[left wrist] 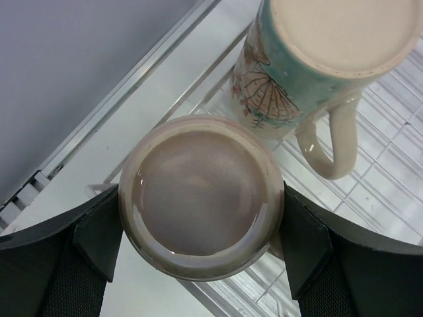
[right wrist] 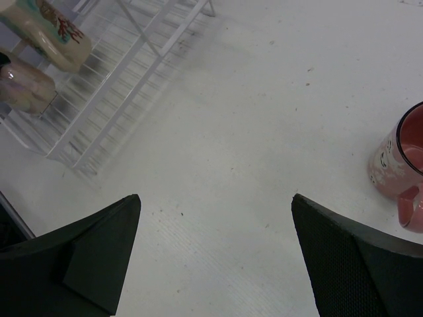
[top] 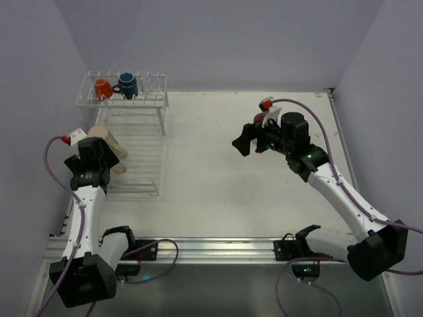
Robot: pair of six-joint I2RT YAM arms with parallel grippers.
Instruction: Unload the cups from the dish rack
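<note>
My left gripper [top: 112,158] [left wrist: 201,205] is shut on a pale mug [left wrist: 201,198], bottom up, at the left edge of the dish rack's lower tray [top: 142,152]. I cannot tell its inside colour. A light green patterned mug [left wrist: 310,59] [top: 102,135] lies upside down just beyond it on the tray wires [left wrist: 390,191]. An orange mug [top: 101,88] and a dark blue mug [top: 127,84] sit on the upper shelf [top: 158,99]. My right gripper [top: 251,142] [right wrist: 215,211] is open and empty above the table. The pink mug [right wrist: 400,168] [top: 259,119] stands upright just right of it.
The right wrist view shows the rack [right wrist: 112,99] far left with the green mug [right wrist: 46,26] and the pale mug [right wrist: 23,86]. A metal rail [top: 218,247] runs along the near table edge. Grey walls close in the left, back and right.
</note>
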